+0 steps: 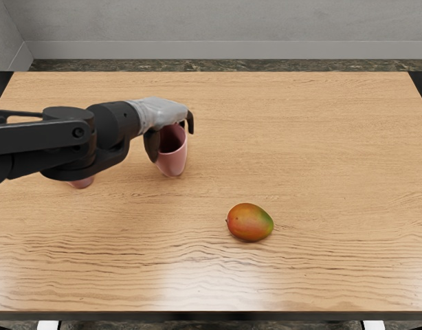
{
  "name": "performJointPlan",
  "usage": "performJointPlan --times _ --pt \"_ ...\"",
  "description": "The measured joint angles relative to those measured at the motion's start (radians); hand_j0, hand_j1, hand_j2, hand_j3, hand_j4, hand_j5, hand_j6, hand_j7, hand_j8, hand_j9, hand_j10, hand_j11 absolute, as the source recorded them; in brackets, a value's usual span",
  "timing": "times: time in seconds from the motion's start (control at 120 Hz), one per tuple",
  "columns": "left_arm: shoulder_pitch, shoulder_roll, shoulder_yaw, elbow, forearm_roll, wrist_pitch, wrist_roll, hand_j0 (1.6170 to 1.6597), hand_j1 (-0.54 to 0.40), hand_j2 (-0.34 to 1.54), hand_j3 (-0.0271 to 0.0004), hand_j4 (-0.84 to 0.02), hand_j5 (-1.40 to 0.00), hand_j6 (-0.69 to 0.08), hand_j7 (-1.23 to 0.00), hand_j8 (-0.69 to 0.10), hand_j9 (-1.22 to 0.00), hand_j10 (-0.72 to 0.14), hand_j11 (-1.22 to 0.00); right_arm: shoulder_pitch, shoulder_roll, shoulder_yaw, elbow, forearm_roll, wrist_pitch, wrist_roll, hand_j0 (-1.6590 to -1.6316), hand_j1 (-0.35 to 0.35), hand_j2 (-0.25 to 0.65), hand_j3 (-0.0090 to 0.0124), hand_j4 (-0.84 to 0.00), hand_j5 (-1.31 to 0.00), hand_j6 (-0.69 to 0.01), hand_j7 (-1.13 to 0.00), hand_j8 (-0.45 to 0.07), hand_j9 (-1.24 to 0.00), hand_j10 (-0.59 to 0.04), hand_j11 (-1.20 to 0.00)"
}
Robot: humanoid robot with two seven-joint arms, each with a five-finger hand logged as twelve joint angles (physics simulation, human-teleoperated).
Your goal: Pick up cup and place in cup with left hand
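Here's the black left arm [42,141], reaching in from the left edge above the light wood-grain table [321,151], and at the end of it the left hand [171,130], with its pale grey back and dark digits. It's partly closed, and it has a tapered pink cup [172,163] in its grip: a thick dark digit comes down along the cup's left side, and another hooks out past the rim on the right. The hand's back covers the far part of the rim, so how the other digits sit there is hard to tell.

The cup leans a little, its mouth showing toward the viewer and its narrow base pointing to the near side of the table. Whether that base touches the wood, I can't tell from this angle.

Over to the left, a second pink cup [82,183] peeks out from under the forearm; just a low sliver shows, and the two cups are apart. Nearer the front, right of both cups, a red-orange mango with a green patch [249,222] lies on its side on the wood. Beyond the far edge, there's a speckled dark floor [225,65] and a plain grey wall [225,24].
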Motion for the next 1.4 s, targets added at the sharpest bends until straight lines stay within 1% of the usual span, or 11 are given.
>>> performJointPlan --times 0.1,0.283,0.4,0.492,0.7,0.917,1.192,1.267,1.275,1.292,1.4 --pt "0.0 0.003 -0.027 -0.012 -0.003 -0.026 0.0 1.6577 -0.105 0.11 0.0 -0.399 -0.53 -0.387 -0.53 -0.382 -0.53 -0.401 -0.53 0.0 0.0 0.0 0.0 0.0 0.0 0.0 -1.6581 -0.316 -0.006 0.0 -0.027 -0.04 -0.027 -0.04 -0.027 -0.04 -0.027 -0.04" --pt "0.0 0.004 -0.059 -0.019 -0.011 -0.064 0.0 1.6577 -0.124 0.19 0.0 -0.428 -0.57 -0.379 -0.57 -0.372 -0.56 -0.43 -0.56 0.0 0.0 0.0 0.0 0.0 0.0 0.0 -1.6581 -0.316 -0.006 0.0 -0.027 -0.04 -0.027 -0.04 -0.027 -0.04 -0.027 -0.04" --pt "0.0 0.027 -0.097 -0.022 -0.038 -0.107 0.0 1.6576 -0.128 0.2 0.0 -0.439 -0.58 -0.371 -0.59 -0.366 -0.58 -0.439 -0.58 0.0 0.0 0.0 0.0 0.0 0.0 0.0 -1.6581 -0.316 -0.006 0.0 -0.027 -0.04 -0.027 -0.04 -0.027 -0.04 -0.027 -0.04" --pt "0.0 0.031 -0.146 -0.025 -0.056 -0.154 0.0 1.6578 -0.133 0.22 0.0 -0.44 -0.59 -0.366 -0.59 -0.368 -0.58 -0.443 -0.58 0.0 0.0 0.0 0.0 0.0 0.0 0.0 -1.6581 -0.316 -0.006 0.0 -0.027 -0.04 -0.027 -0.04 -0.027 -0.04 -0.027 -0.04" --pt "-0.005 0.094 -0.251 -0.028 -0.12 -0.266 0.0 1.6579 -0.141 0.24 0.0 -0.445 -0.59 -0.373 -0.59 -0.368 -0.59 -0.447 -0.59 0.0 0.0 0.0 0.0 0.0 0.0 0.001 -1.6581 -0.316 -0.006 0.0 -0.027 -0.04 -0.027 -0.04 -0.027 -0.04 -0.027 -0.04" --pt "-0.005 0.121 -0.311 -0.039 -0.155 -0.337 0.0 1.6574 -0.141 0.23 0.0 -0.461 -0.62 -0.353 -0.62 -0.349 -0.62 -0.465 -0.62 0.001 0.0 0.0 0.0 0.0 -0.001 0.001 -1.6581 -0.316 -0.006 0.0 -0.027 -0.04 -0.027 -0.04 -0.027 -0.04 -0.027 -0.04" --pt "-0.006 0.219 -0.372 -0.046 -0.178 -0.428 0.0 1.6576 -0.148 0.26 0.0 -0.466 -0.63 -0.347 -0.64 -0.353 -0.62 -0.47 -0.62 0.002 0.0 0.0 0.001 0.0 0.0 0.001 -1.6581 -0.316 -0.005 0.0 -0.027 -0.04 -0.027 -0.04 -0.027 -0.04 -0.027 -0.04" --pt "-0.005 0.242 -0.385 -0.049 -0.185 -0.452 0.0 1.6578 -0.151 0.28 0.0 -0.467 -0.63 -0.348 -0.63 -0.359 -0.62 -0.471 -0.62 0.002 0.0 0.001 0.001 0.0 0.0 0.001 -1.6581 -0.316 -0.006 0.0 -0.027 -0.04 -0.027 -0.04 -0.027 -0.04 -0.027 -0.04" --pt "-0.005 0.244 -0.385 -0.049 -0.185 -0.454 0.0 1.6578 -0.151 0.28 0.0 -0.471 -0.62 -0.361 -0.63 -0.359 -0.62 -0.472 -0.62 0.002 0.0 0.001 0.001 0.0 0.0 0.001 -1.6581 -0.316 -0.006 0.0 -0.027 -0.04 -0.027 -0.04 -0.027 -0.04 -0.027 -0.04" --pt "-0.006 0.25 -0.387 -0.049 -0.187 -0.46 0.0 1.658 -0.158 0.3 0.0 -0.467 -0.63 -0.35 -0.63 -0.359 -0.62 -0.471 -0.62 0.002 0.0 0.001 0.001 0.0 0.0 0.001 -1.6581 -0.316 -0.005 0.0 -0.027 -0.04 -0.027 -0.04 -0.027 -0.04 -0.027 -0.04" --pt "-0.005 0.304 -0.402 -0.05 -0.197 -0.481 0.0 1.6582 -0.179 0.35 0.0 -0.462 -0.63 -0.358 -0.63 -0.354 -0.62 -0.471 -0.62 0.003 0.0 0.001 0.002 0.0 0.0 0.001 -1.6581 -0.317 -0.005 0.0 -0.027 -0.04 -0.027 -0.04 -0.027 -0.04 -0.027 -0.04"
